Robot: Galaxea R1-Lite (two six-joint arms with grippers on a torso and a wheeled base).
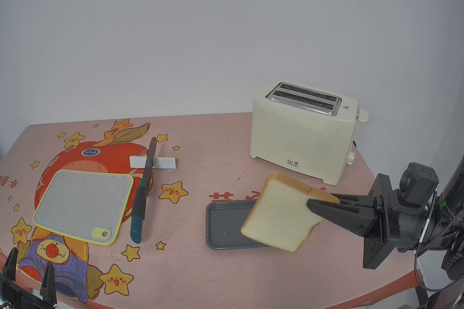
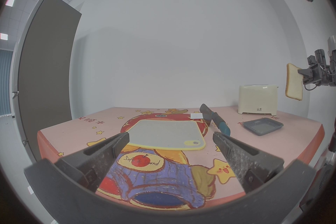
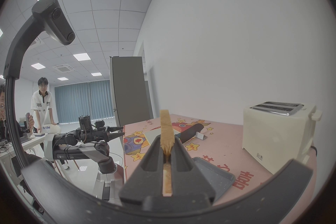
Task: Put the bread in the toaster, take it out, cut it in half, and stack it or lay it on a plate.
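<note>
My right gripper [image 1: 316, 203] is shut on a slice of bread [image 1: 281, 218], holding it by one edge in the air above the grey plate [image 1: 222, 228]. In the right wrist view the bread [image 3: 167, 132] stands edge-on between the fingers. The cream toaster [image 1: 304, 130] sits behind the plate with both slots empty. A knife [image 1: 142, 191] with a teal handle lies beside the grey cutting board [image 1: 83, 204]. My left gripper [image 2: 171, 151] hangs open off the table's near left corner, holding nothing. From there the bread [image 2: 294, 82] shows far off to the right.
A small white block [image 1: 152, 162] props up the knife's blade near the board. The pink table [image 1: 203, 271] has bare room in front of the plate and between knife and plate. A wall stands close behind the toaster.
</note>
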